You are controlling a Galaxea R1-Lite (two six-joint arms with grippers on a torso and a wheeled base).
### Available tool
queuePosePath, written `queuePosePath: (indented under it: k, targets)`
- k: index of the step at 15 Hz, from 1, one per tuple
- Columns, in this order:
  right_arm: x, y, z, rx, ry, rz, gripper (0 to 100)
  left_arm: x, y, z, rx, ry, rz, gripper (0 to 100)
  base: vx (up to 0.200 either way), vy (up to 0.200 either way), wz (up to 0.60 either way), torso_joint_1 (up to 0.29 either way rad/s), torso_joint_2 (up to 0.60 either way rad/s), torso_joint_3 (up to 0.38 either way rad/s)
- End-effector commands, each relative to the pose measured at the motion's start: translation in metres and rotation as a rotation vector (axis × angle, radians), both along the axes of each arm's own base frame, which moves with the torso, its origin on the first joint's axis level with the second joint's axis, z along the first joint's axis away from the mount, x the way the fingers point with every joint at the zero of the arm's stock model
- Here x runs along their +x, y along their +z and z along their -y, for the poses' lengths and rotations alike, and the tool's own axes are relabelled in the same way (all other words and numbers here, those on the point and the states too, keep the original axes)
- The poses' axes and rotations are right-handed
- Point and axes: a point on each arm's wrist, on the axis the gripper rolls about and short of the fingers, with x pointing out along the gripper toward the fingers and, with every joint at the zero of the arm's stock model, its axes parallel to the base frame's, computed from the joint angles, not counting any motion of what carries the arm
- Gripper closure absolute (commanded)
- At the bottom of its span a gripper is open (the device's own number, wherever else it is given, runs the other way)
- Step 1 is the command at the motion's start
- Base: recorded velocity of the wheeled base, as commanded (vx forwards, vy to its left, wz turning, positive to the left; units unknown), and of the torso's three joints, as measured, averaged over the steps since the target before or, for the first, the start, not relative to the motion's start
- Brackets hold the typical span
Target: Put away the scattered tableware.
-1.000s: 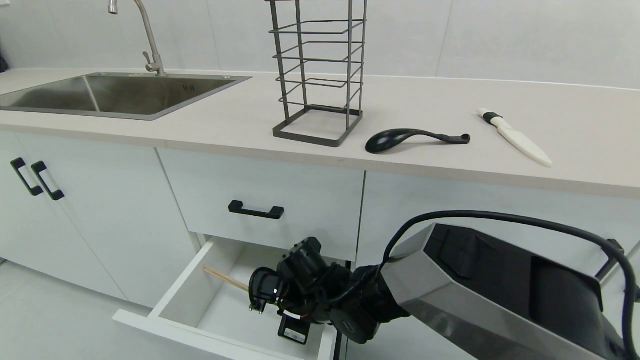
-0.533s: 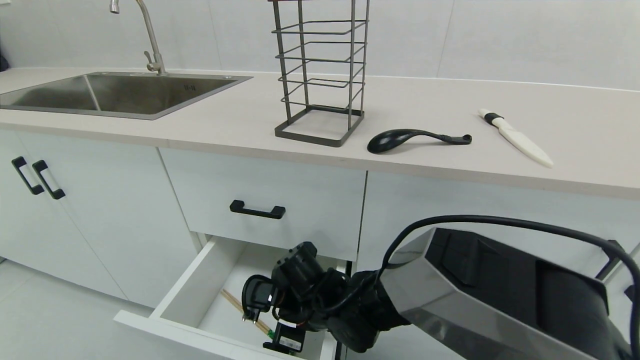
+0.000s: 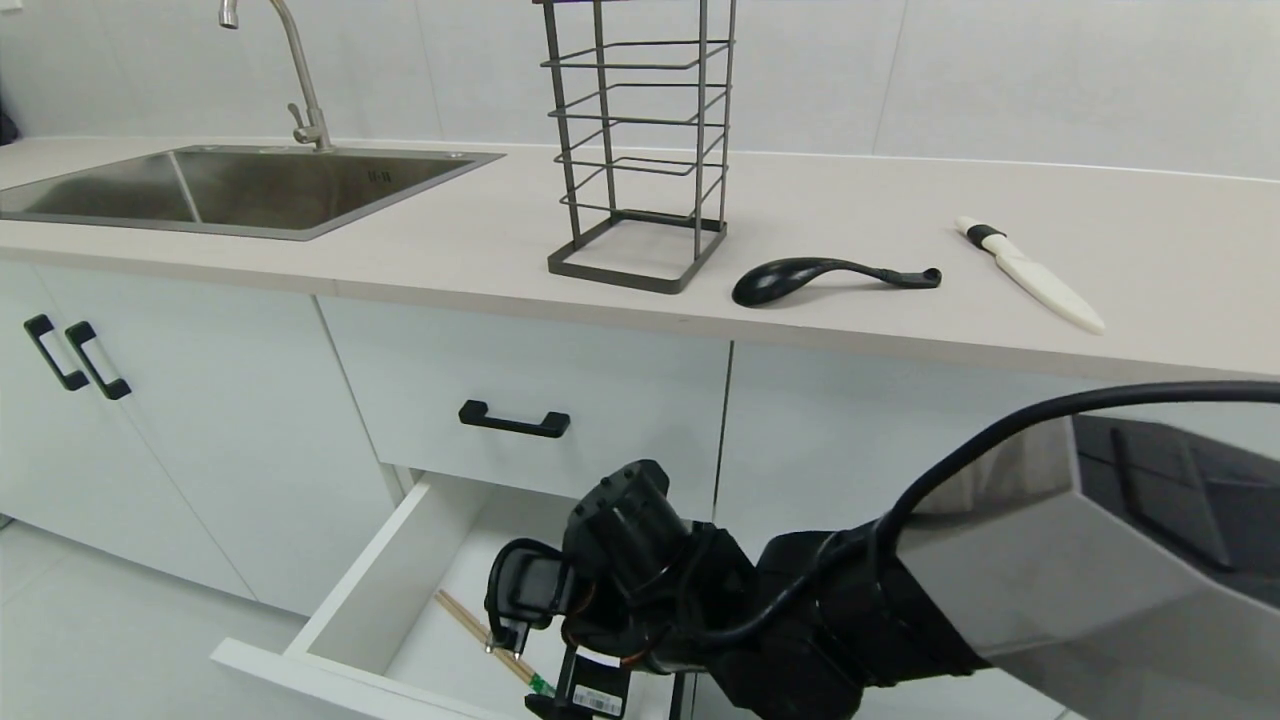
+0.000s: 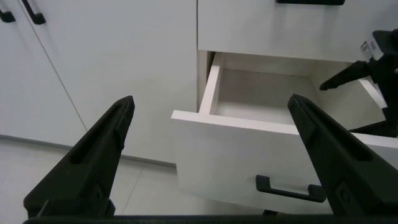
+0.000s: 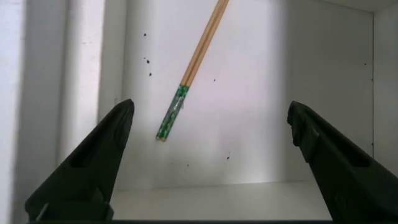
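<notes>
The right hand (image 5: 209,118) is hovering pointed down into the open drawer (image 3: 350,580), spread wide and empty (chopsticks (image 5: 191,68) lying loose on the floor beneath), the left hand (image 4: 211,112) likewise gaping empty.

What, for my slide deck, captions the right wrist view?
Open right gripper over chopsticks lying in the white drawer.

My right pincer (image 3: 575,698) over the open drawer (image 3: 345,605).
I see chopsticks (image 3: 487,643) lying inside it, just beside the pincer; up on the tabletop (image 3: 450,250), a black spoon (image 3: 790,280) sits between the wire rack (image 3: 640,150) and a white knife (image 3: 1035,278).
</notes>
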Motion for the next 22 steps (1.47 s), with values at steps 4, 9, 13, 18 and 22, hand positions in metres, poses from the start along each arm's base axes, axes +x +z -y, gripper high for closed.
queuePosePath:
  k: [4, 9, 13, 18, 22]
  targets:
    - [-0.018, 0.044, 0.032, 0.148, -0.050, 0.034, 0, 0.000, 0.000, 0.000, 0.000, 0.000, -0.001, 0, 0.000, 0.000, 0.00, 0.000, 0.00, 0.000]
    - [-0.038, 0.046, 0.068, 0.115, -0.141, 0.053, 0, 0.000, 0.000, 0.000, 0.000, 0.000, -0.001, 0, 0.000, 0.000, 0.00, 0.000, 0.00, 0.000]
    - [-0.049, 0.034, 0.084, 0.154, -0.154, 0.053, 0, 0.000, 0.000, 0.000, 0.000, 0.000, -0.001, 0, 0.000, 0.000, 0.00, 0.000, 0.00, 0.000]
    - [-0.056, 0.032, 0.088, 0.137, -0.143, 0.047, 0, 0.000, 0.000, 0.000, 0.000, 0.000, -0.001, 0, 0.000, 0.000, 0.00, 0.064, -0.06, -0.013]
    - [-0.062, 0.031, 0.089, 0.129, -0.128, 0.042, 0, 0.000, 0.000, 0.000, 0.000, 0.000, -0.001, 0, 0.000, 0.000, 0.00, 0.251, -0.17, -0.188]
